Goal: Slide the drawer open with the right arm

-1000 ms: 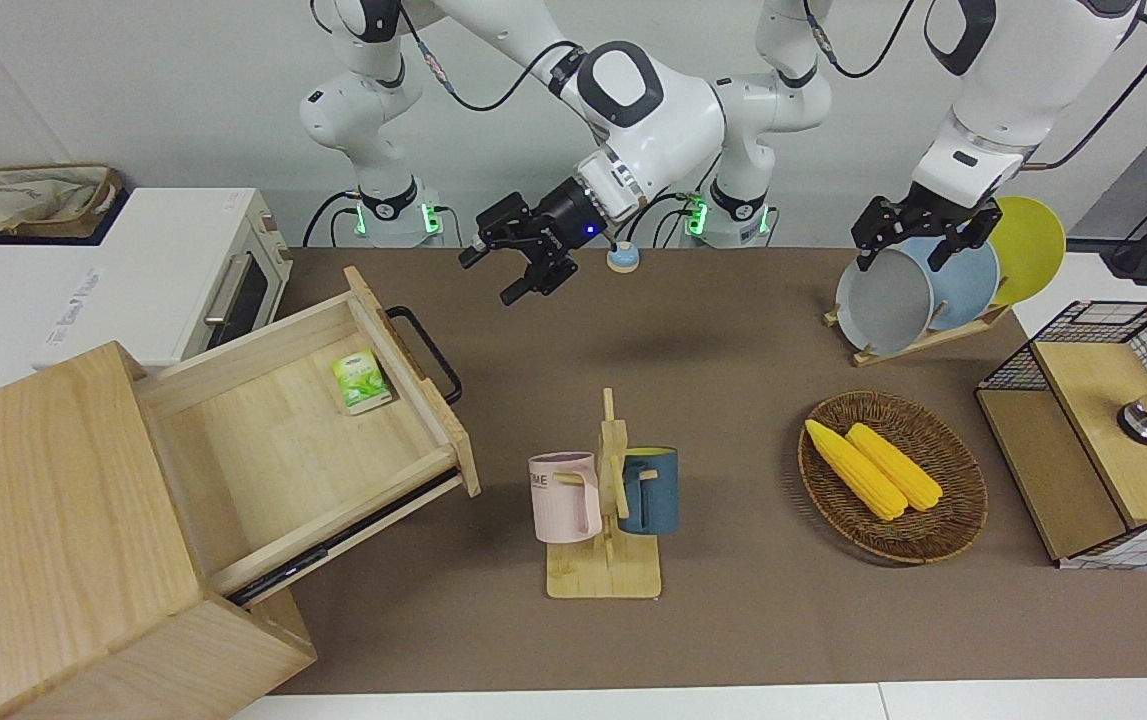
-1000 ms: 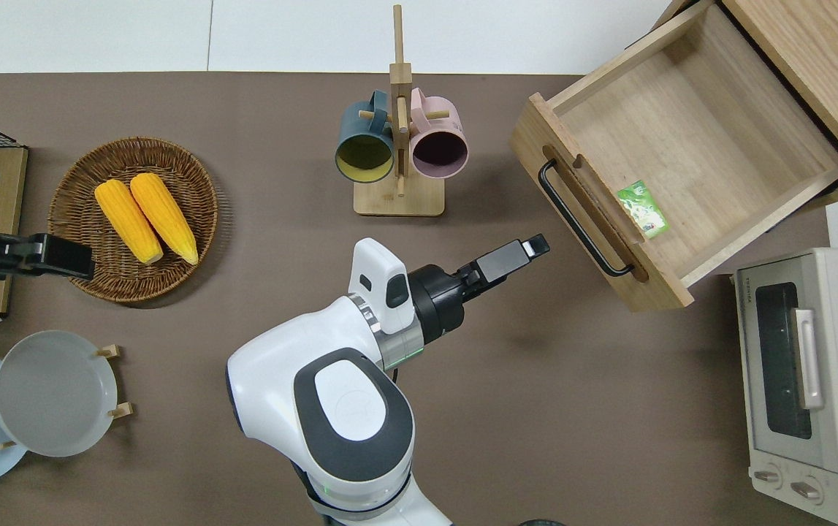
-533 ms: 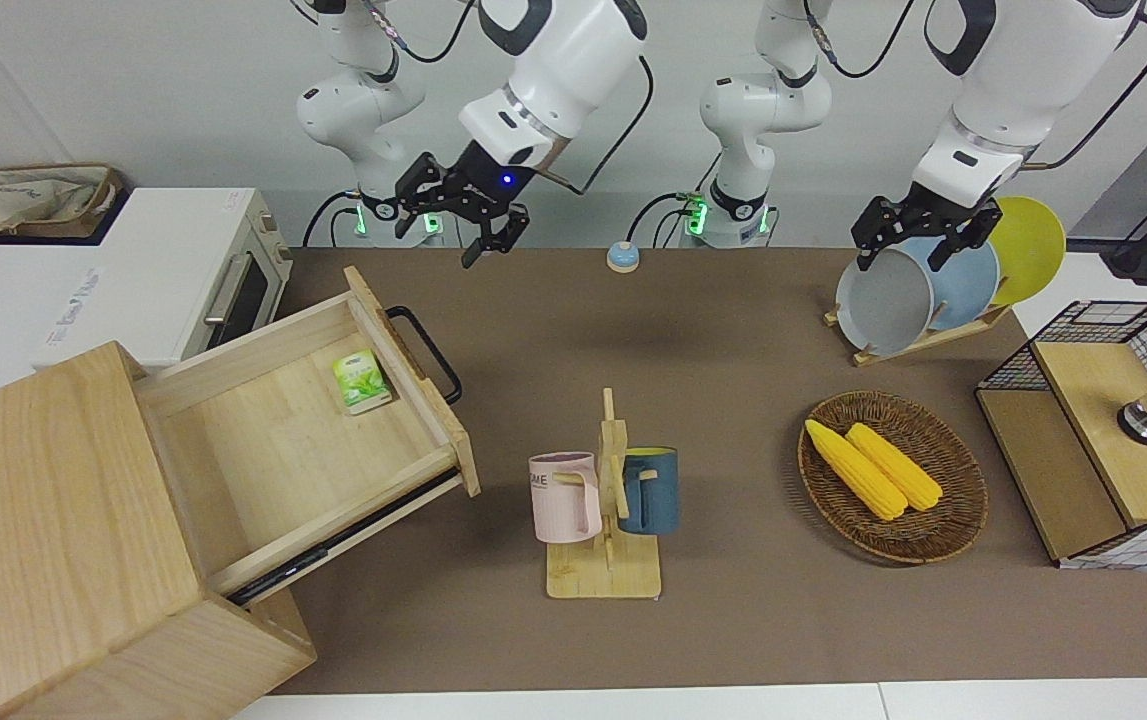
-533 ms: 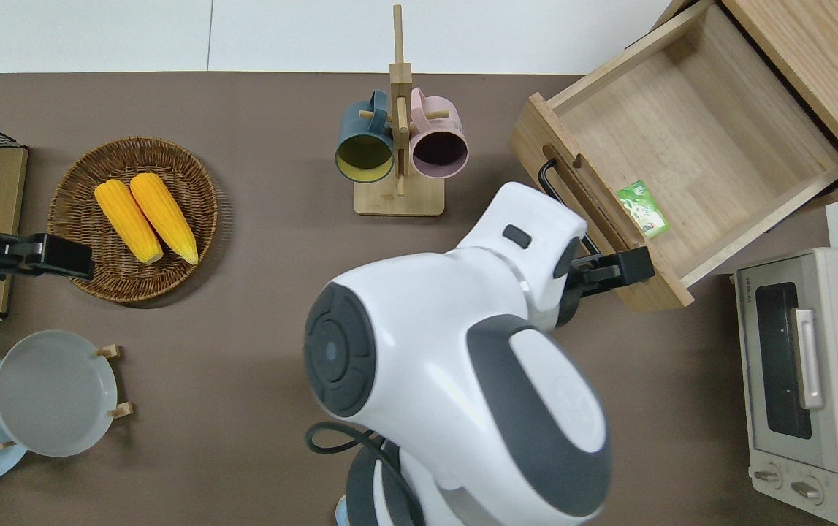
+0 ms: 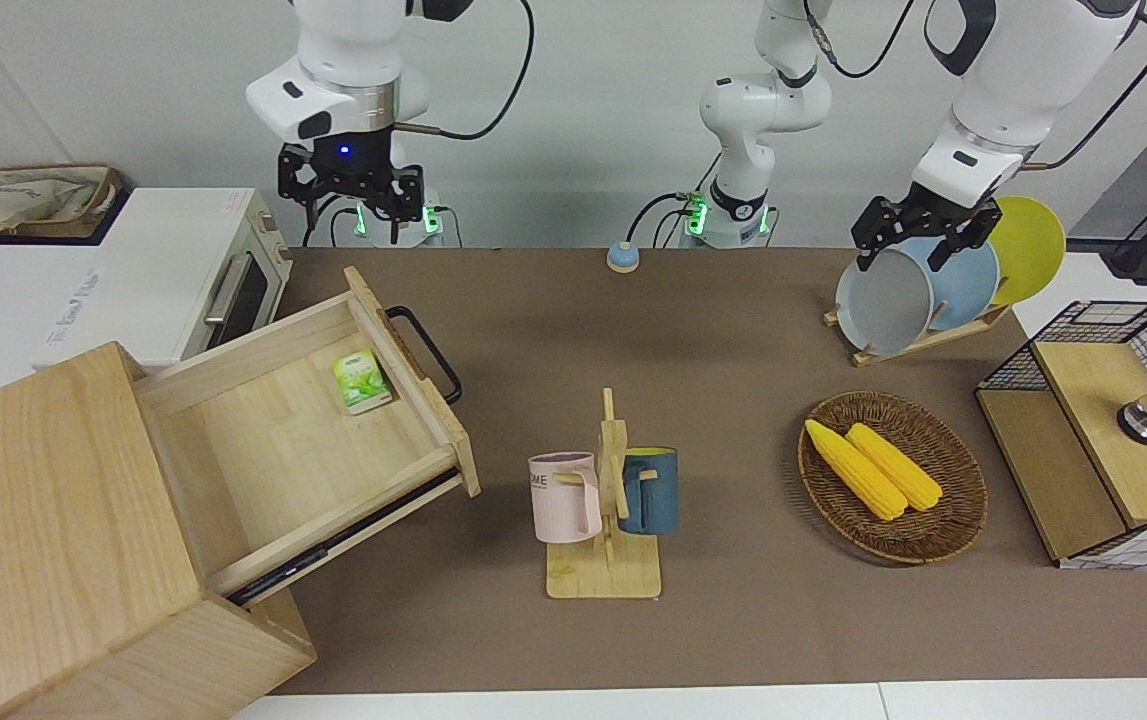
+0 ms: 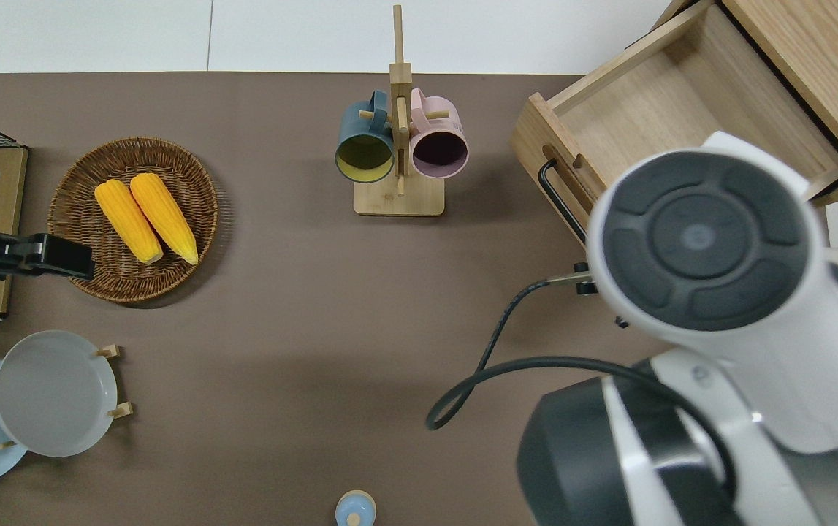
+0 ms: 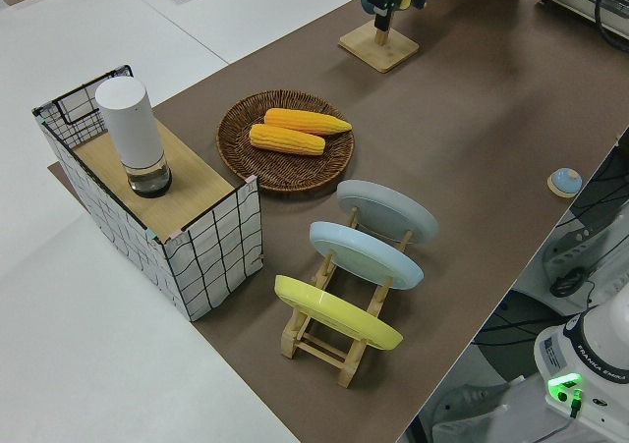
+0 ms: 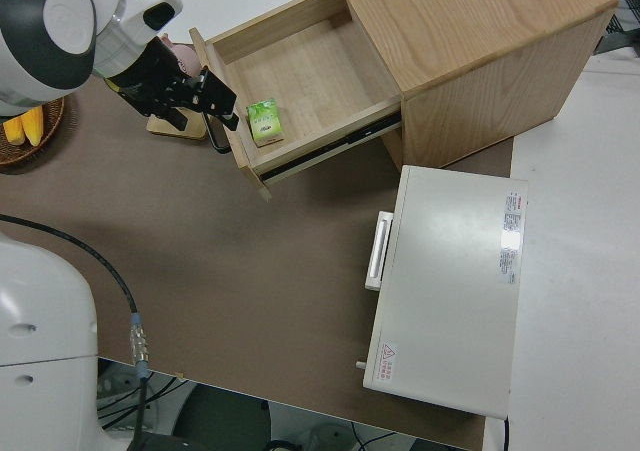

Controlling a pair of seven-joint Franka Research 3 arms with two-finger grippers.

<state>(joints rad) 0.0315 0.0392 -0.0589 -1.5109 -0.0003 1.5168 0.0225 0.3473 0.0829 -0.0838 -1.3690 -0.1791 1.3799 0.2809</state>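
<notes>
The drawer [image 5: 303, 440] stands pulled far out of the big pale-wood box [image 5: 43, 520], with its black loop handle [image 5: 428, 350] free. A green packet [image 5: 361, 380] lies inside it. My right gripper [image 5: 351, 205] hangs high with its fingers pointing down and open, holding nothing, clear of the handle. The right side view shows the gripper [image 8: 195, 91] near the drawer's front panel [image 8: 225, 131]. In the overhead view the arm's own joint hides the gripper and part of the drawer [image 6: 682, 95]. The left arm is parked, its gripper [image 5: 918, 240] open.
A white toaster oven [image 5: 183, 270] stands beside the box, nearer to the robots. A mug rack [image 5: 603, 500] stands mid-table. A basket of corn [image 5: 893, 475], a plate rack [image 5: 923, 290] and a wire-mesh shelf [image 5: 1103, 430] are toward the left arm's end. A small blue button [image 5: 623, 258] lies near the bases.
My right arm has swung from over the table's middle toward the drawer's end and risen, its gripper turning to point down. The drawer and the left arm have not moved.
</notes>
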